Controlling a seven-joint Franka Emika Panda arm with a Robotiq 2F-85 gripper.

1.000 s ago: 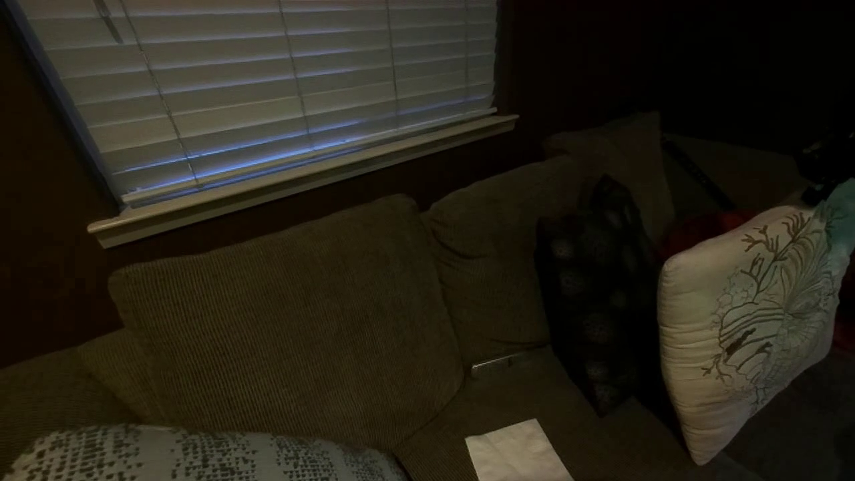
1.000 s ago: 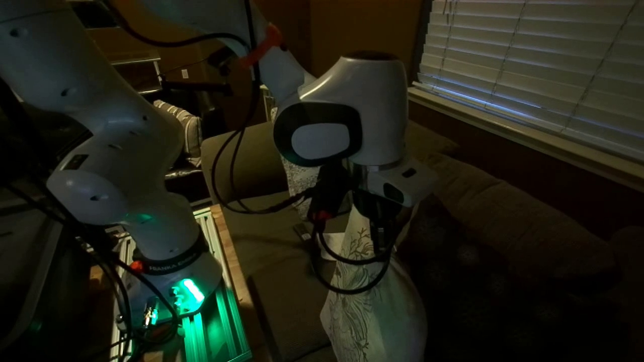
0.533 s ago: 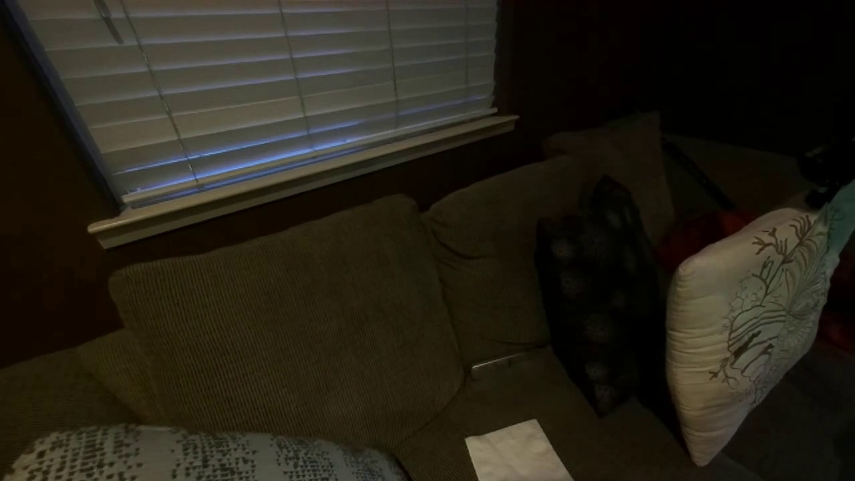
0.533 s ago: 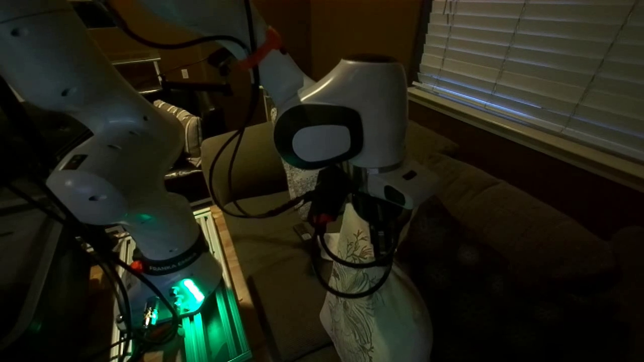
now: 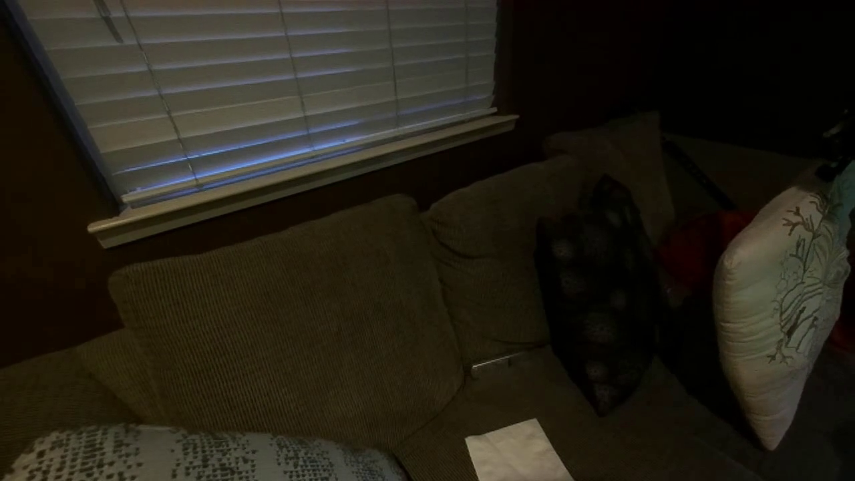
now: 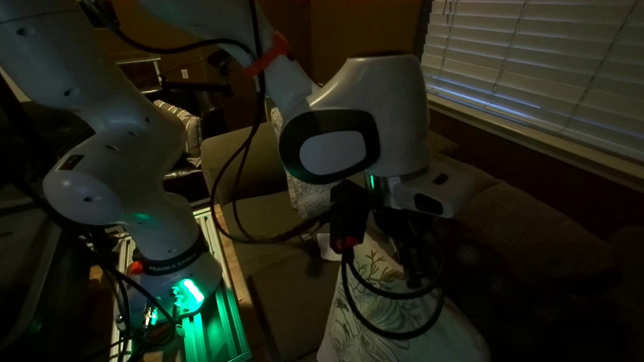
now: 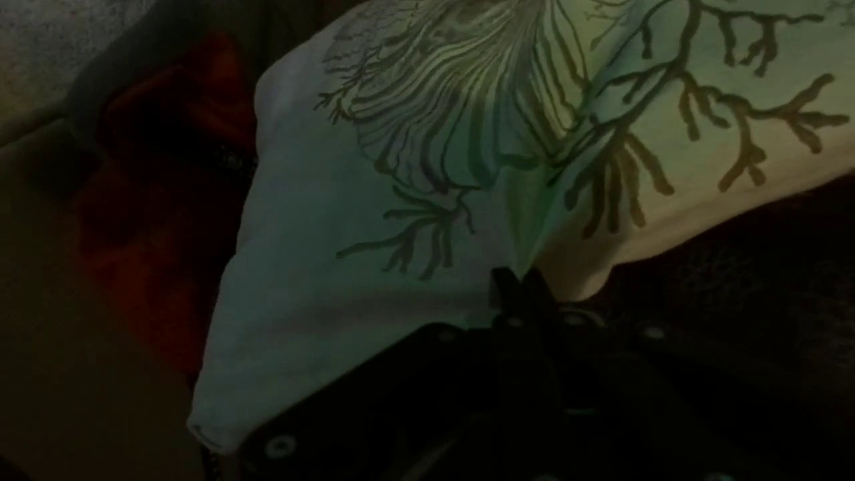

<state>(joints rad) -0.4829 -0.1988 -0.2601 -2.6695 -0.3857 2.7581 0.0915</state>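
Sofa: ribbed brown cloth, the back cushions thick, with rounded corners. Before them a dark cushion, bearing pale round motifs, stands on one corner. A grey cushion carries dark, broken speckling. A white sheet, four-sided and flat, lies on the sofa; whether paper or cloth, I cannot say. From where I stand, rumpled red fabric shows between the dark cushion and a pale pillow. The window blinds have smooth, pale, horizontal slats.

Article in hand: the pale pillow, plump and roughly square, its edge puckered, its cover marked with brown branching coral and a ribbed fan. It is held tilted beneath the gripper, near the dark cushion and apart from the white sheet. The jaws are clamped on a pinched fold of its cover, from which sharp creases spread. Contact between its lowest corner and the sofa could not be determined.
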